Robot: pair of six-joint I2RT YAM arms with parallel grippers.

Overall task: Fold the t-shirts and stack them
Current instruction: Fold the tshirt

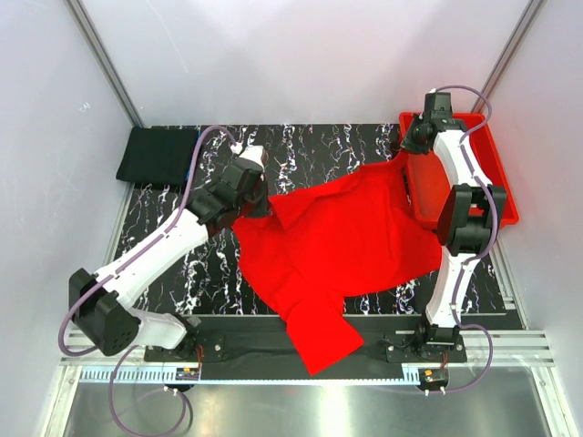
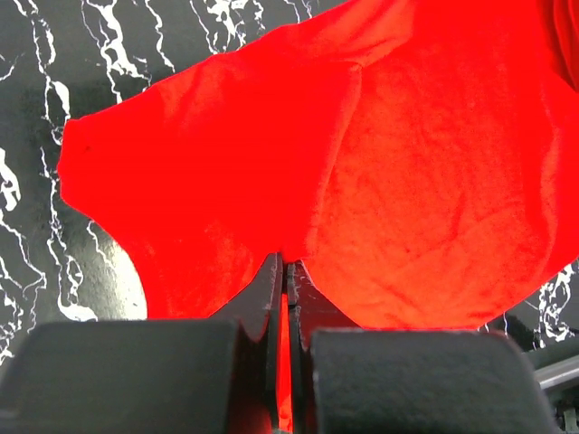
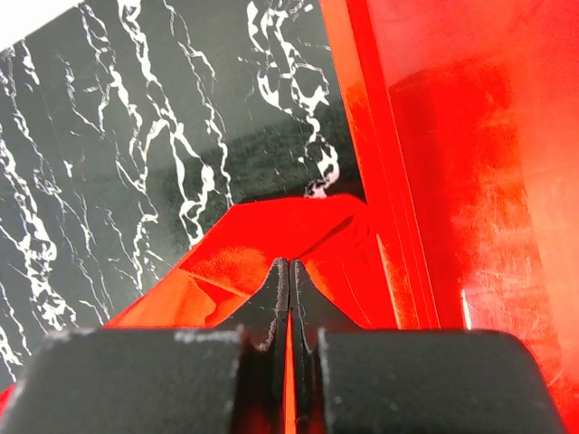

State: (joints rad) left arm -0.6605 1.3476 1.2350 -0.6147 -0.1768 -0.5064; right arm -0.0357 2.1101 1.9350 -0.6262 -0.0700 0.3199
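Red t-shirt (image 1: pixel 342 241), spread on the marbled table (image 1: pixel 355 144), should handle limp and light (expect sag): left gripper (image 2: pixel 286 268) at its 9 o'clock edge and right gripper (image 3: pixel 289 265) at 2 o'clock are both clamped on cloth; you'd best grip hems.

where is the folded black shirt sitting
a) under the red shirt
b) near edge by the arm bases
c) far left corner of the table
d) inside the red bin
c: in the top view the folded black shirt lies at the table's far left corner, apart from the red shirt and the red bin.
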